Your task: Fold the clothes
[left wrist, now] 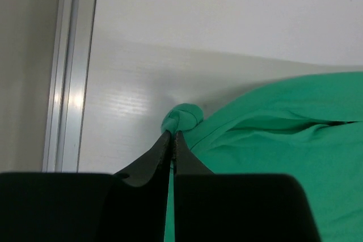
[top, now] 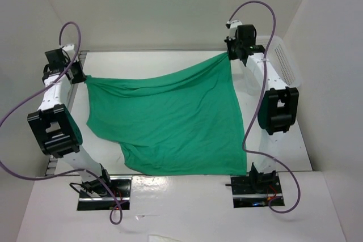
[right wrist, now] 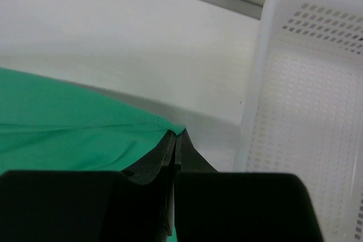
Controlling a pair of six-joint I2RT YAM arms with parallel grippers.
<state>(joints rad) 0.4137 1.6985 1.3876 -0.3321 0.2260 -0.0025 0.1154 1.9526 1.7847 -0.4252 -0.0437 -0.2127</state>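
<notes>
The clothes, a plain green T-shirt (top: 170,123), lie stretched across the table between both arms. At the far left, my left gripper (top: 79,77) is shut on a bunched corner of the shirt (left wrist: 181,118), with green fabric running down between its fingers (left wrist: 193,160). My right gripper (top: 231,55) at the far right is shut on the opposite corner (right wrist: 161,126), which is lifted and pulled taut. The near hem drapes toward the table's front edge.
A white mesh basket (top: 283,60) stands just right of the right gripper, and its wall (right wrist: 300,94) fills the right of the right wrist view. A metal rail (left wrist: 71,72) runs along the table's left edge. White walls enclose the back and sides.
</notes>
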